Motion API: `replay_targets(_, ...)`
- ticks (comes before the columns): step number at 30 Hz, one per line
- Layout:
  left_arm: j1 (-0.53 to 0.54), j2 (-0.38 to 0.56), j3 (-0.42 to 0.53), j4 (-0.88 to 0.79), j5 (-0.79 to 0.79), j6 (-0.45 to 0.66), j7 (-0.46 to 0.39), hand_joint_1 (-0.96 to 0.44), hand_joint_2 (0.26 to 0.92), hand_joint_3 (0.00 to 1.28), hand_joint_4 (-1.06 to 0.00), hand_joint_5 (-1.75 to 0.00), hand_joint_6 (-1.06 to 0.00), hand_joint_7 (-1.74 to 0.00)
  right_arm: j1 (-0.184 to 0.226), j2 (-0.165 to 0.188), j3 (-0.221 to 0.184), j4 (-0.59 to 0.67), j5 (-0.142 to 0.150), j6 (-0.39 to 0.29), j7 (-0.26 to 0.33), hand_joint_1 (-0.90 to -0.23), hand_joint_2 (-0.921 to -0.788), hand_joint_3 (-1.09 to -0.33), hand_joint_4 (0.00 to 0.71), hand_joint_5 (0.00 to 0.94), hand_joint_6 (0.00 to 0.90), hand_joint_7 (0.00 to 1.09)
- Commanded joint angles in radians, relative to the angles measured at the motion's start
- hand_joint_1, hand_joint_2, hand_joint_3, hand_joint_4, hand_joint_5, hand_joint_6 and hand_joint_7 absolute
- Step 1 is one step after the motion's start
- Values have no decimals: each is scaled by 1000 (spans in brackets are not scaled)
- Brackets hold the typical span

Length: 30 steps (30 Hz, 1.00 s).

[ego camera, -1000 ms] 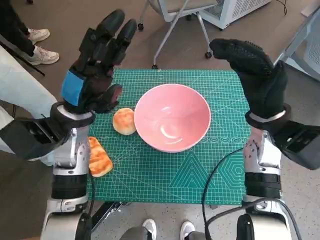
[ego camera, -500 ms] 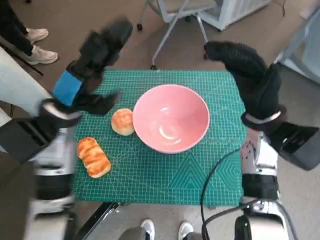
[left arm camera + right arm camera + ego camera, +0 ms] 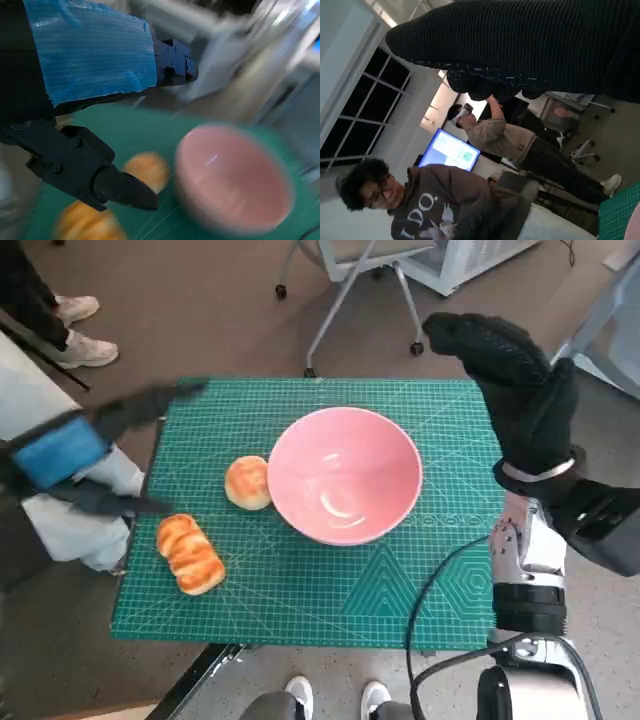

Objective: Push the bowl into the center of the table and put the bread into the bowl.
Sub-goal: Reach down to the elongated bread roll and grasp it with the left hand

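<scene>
While the pink bowl [image 3: 344, 474] sits mid-mat, round bread [image 3: 248, 482] touches it | left hand [image 3: 62, 455] blurred, fingers spread, empty | right hand [image 3: 510, 380] raised, grasp unclear | green cutting mat [image 3: 300, 590], brown floor [image 3: 180, 330]

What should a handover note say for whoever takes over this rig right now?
Left hand: blurred at the mat's left edge, holds nothing, fingers apart.
Right hand: raised by the mat's far right corner, holds nothing; whether its fingers are apart or curled is unclear.
Pink bowl: empty, near the centre of the green mat.
Round bun: beside the bowl's left rim.
Long bread: near the left edge.
Left: put bread into the bowl.
</scene>
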<state>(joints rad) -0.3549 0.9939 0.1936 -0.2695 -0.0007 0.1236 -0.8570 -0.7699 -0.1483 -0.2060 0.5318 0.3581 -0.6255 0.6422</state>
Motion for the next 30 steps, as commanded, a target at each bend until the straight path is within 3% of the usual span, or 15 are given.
replay_targets(1,31,51,-36,-50,21,16,-45,-27,679,72,-154,-2,-225,-91,14,7,0,17,10,10,-12,-701,-921,-644,162,2,12,604)
replay_targets(14,76,86,-120,-66,114,19,-63,11,676,64,-177,-4,-341,-40,4,17,2,33,20,10,-1,-699,-921,-637,165,3,13,599)
replay_targets(30,88,20,-210,52,226,-116,23,-40,673,42,-228,-9,-375,-15,-2,9,2,45,44,16,20,-692,-921,-642,163,1,0,597)
